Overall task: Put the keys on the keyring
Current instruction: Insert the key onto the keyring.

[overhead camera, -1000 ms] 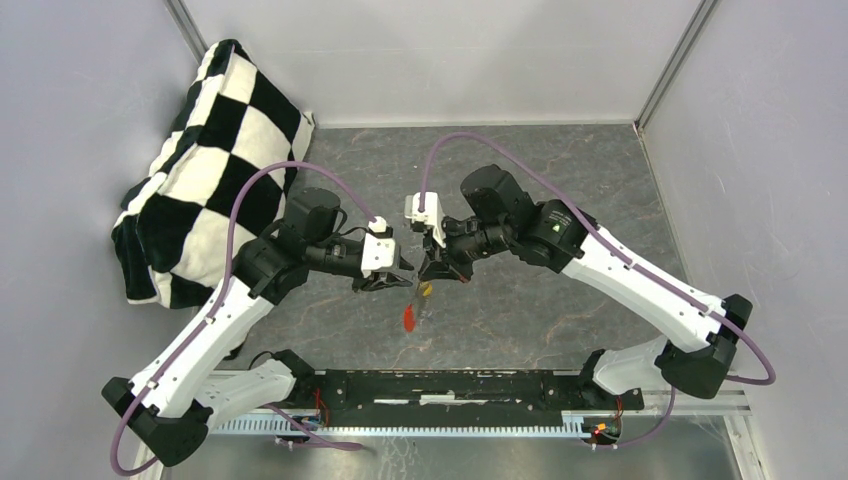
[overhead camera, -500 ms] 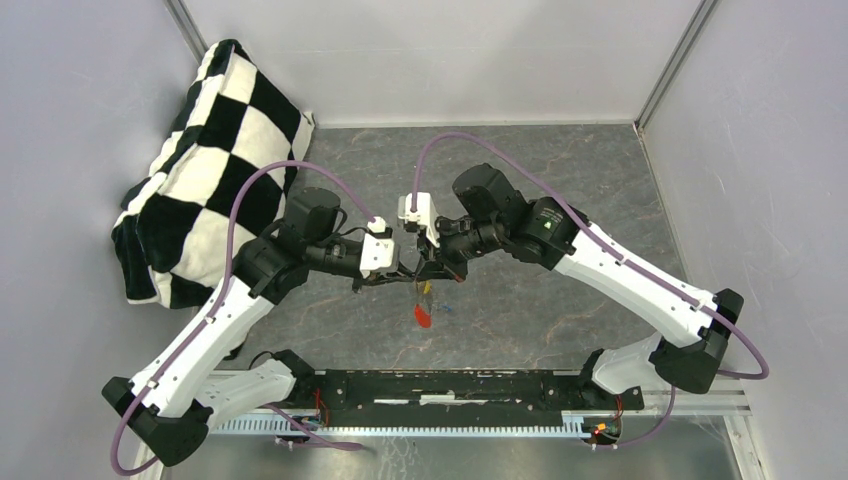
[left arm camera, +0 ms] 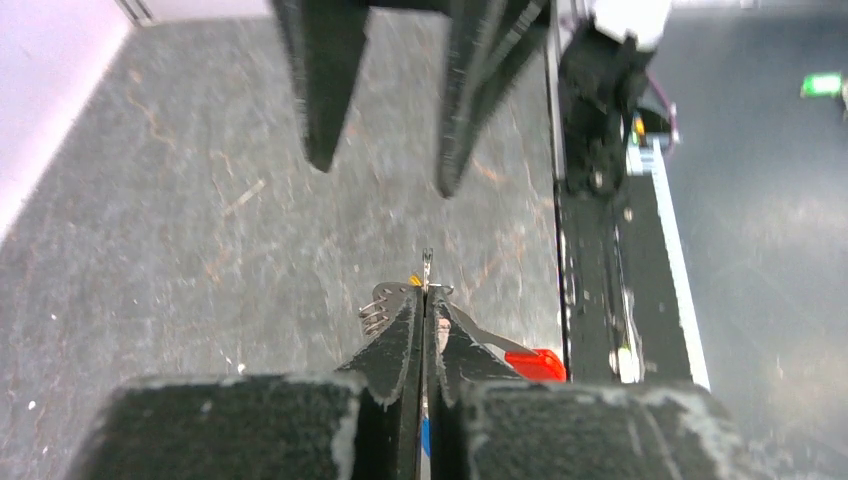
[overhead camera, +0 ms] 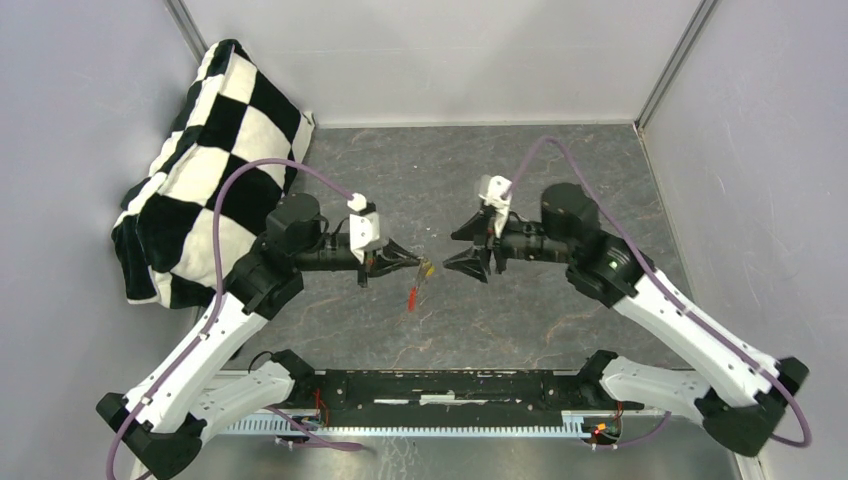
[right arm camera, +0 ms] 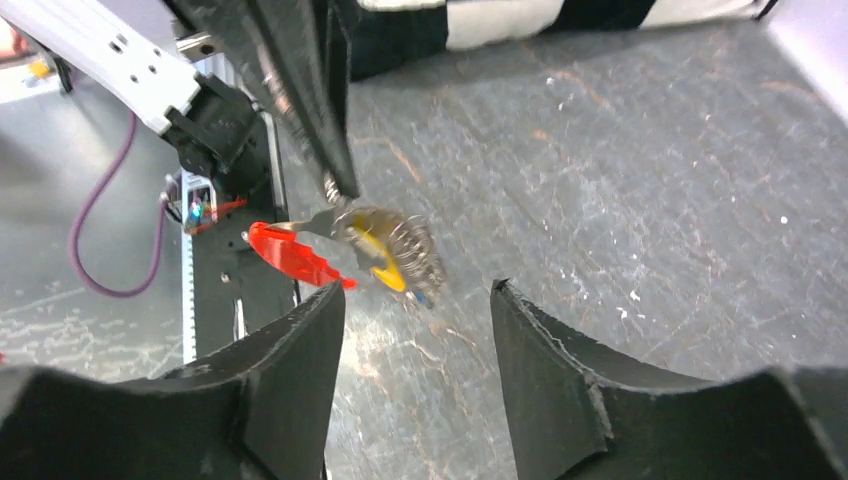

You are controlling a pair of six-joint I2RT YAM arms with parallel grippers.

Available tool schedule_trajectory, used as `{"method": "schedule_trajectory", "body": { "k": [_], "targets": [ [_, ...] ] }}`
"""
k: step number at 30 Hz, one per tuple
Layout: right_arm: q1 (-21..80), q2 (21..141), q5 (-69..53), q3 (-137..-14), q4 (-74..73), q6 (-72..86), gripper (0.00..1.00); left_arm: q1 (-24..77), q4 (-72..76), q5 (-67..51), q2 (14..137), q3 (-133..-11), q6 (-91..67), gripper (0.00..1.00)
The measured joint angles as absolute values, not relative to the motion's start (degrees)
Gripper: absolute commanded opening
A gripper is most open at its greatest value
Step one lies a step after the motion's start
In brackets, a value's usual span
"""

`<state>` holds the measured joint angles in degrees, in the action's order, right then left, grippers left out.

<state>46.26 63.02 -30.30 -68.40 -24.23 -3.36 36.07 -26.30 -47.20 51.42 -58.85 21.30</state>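
Observation:
My left gripper (overhead camera: pixel 417 263) is shut on a small bunch held above the table. From the bunch a yellow-capped key (overhead camera: pixel 428 268) sticks out, and a red-capped key (overhead camera: pixel 411 298) dangles below by its grey metal blade. In the left wrist view the jaws (left arm camera: pixel 425 300) are pressed together, with grey key metal (left arm camera: pixel 383 301) on the left, the red key cap on the right and a bit of blue cap (left arm camera: pixel 425 436) between the fingers. My right gripper (overhead camera: pixel 452 250) stands open just right of the bunch, apart from it. Its wrist view shows the keys (right arm camera: pixel 395 255) and the keyring (right arm camera: pixel 290 255) hanging beyond its spread jaws (right arm camera: pixel 418 298).
A black-and-white checkered cushion (overhead camera: pixel 205 165) leans in the back left corner. Grey walls close in the dark stone-patterned table (overhead camera: pixel 520 170) on three sides. The black base rail (overhead camera: pixel 450 388) runs along the near edge.
My right gripper has let go, opened and drawn back to the right. My left gripper has closed on the bunch, which now hangs from it alone.

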Motion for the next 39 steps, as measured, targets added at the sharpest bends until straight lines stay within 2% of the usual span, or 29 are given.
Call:
{"method": "schedule_trajectory", "body": {
  "k": [3,8,12,16,19,21,24,39],
  "targets": [
    [45.1,56.3,-30.9,-61.2,-16.1,0.1,0.69,36.1,-17.5,-46.0,49.9,-57.8,12.8,0.02],
    [45.3,56.0,-33.7,-57.2,-6.8,4.0,0.71,36.1,-8.4,-45.1,49.0,-56.6,3.6,0.02],
    [45.3,57.6,-35.1,-55.6,-2.1,6.3,0.64,36.1,-5.3,-45.3,49.0,-56.4,0.2,0.02],
    [45.3,58.2,-36.1,-55.6,1.1,7.4,0.46,36.1,-4.3,-45.8,49.0,-56.3,-0.7,0.02],
    [45.3,58.5,-37.1,-55.6,3.4,8.4,0.22,36.1,-4.1,-46.2,49.0,-56.3,-0.9,0.02],
    [45.3,59.0,-37.8,-55.6,4.7,9.1,0.11,36.1,-4.1,-46.3,49.0,-56.2,-0.9,0.02],
    [45.2,59.9,-39.0,-55.6,4.8,9.6,0.01,36.0,-4.1,-46.4,48.9,-56.2,-0.9,0.02],
    [45.2,60.1,-40.5,-55.7,4.8,10.4,0.00,36.0,-4.3,-46.2,48.2,-55.9,0.1,0.02]
  ]
}}
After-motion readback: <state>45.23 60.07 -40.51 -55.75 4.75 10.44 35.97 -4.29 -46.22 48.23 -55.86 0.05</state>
